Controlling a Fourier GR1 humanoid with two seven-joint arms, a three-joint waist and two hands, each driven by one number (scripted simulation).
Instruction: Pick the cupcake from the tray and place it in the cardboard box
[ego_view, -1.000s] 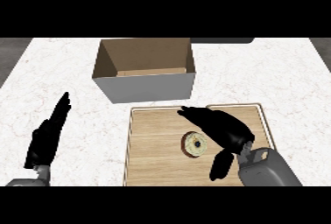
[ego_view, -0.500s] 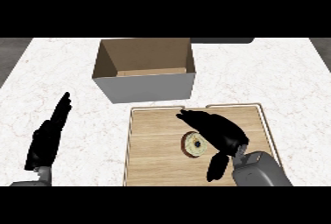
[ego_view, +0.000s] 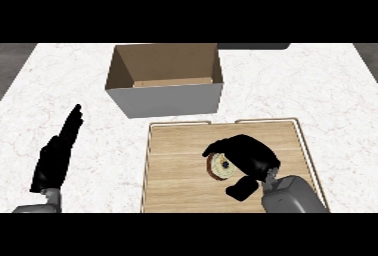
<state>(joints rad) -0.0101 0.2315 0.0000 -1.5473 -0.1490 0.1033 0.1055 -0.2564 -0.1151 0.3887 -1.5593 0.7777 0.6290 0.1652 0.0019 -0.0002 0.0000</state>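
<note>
A cupcake (ego_view: 218, 165) with a brown rim and pale top lies near the middle of the wooden tray (ego_view: 177, 160). My right hand (ego_view: 249, 156) covers its right side, fingers curled over the top and thumb below it, but most of the cupcake still shows. The open cardboard box (ego_view: 164, 75) stands just beyond the tray's far edge, empty inside. My left hand (ego_view: 57, 152) rests open, fingers straight and pointing away, on the counter to the left of the tray.
The white marble counter (ego_view: 310, 85) stretches around the box and tray. A dark object (ego_view: 252, 46) sits at the counter's far edge, right of the box.
My right hand has drawn down and closer over the cupcake, its fingers curling round it. The left hand has stayed put.
</note>
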